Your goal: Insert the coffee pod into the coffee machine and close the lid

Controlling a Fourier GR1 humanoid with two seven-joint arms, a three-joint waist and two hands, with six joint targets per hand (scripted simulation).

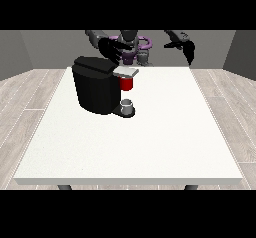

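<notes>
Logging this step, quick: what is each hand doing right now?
Hand at the view's left: behind the coffee machine; fingers cannot be told.
Hand at the view's right: raised, apart from everything; fingers cannot be told.

Even, soft lighting; white table [150,142] bright, no glare (faint shadow under coffee machine [97,87]).

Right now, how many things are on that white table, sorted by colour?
Black: 1, the coffee machine
Red: 1, a red thing at the machine
Grey: 1, a small grey thing on the machine's base, below the red thing
Total: 3
</notes>
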